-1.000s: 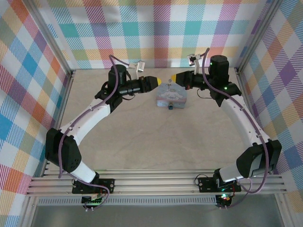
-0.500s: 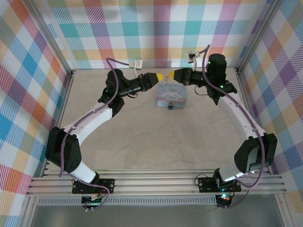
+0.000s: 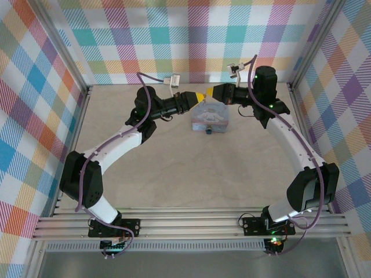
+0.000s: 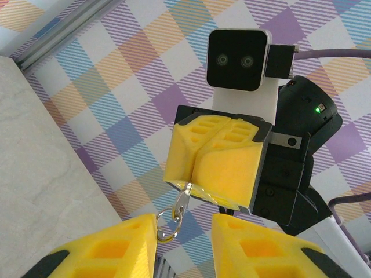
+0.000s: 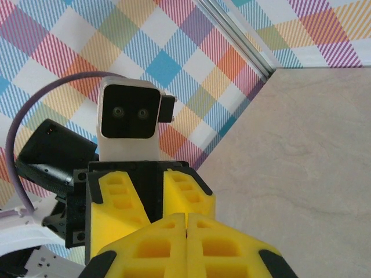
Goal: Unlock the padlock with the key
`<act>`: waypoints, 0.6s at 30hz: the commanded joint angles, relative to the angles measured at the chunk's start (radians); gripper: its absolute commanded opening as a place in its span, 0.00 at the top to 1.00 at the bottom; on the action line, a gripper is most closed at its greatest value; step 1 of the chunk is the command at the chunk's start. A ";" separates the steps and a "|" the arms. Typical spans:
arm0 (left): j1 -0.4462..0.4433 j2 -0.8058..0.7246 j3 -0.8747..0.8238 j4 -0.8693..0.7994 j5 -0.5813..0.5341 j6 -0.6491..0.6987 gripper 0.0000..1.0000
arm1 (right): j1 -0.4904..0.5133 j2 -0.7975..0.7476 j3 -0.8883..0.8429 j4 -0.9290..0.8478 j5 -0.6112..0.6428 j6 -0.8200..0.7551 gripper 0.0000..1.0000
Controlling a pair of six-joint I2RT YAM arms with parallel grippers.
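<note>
In the left wrist view my right gripper faces the camera, shut on the key, a thin metal sliver hanging from between its yellow pads. A wire ring dangles from the key and touches the inner face of one of my left fingers. My left gripper is open around the ring, just below the key. Seen from above, both grippers meet tip to tip, left gripper and right gripper, over the pale-blue tin. The tiny dark padlock sits at the tin's near edge.
The plaid back wall rises close behind both grippers. Metal frame posts stand at the back corners. Beige table surface stretches open between the tin and the arm bases.
My left gripper has moved right and closed the gap to the right gripper's tip. The right gripper shifted slightly a second ago and has held still since.
</note>
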 commanded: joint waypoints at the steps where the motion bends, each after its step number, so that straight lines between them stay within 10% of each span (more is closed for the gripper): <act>1: -0.013 0.007 0.036 0.024 0.029 -0.006 0.70 | 0.006 -0.004 -0.018 0.073 -0.034 0.048 1.00; 18: -0.015 0.042 0.082 0.014 0.044 -0.006 0.76 | 0.013 -0.008 -0.037 0.076 -0.037 0.057 1.00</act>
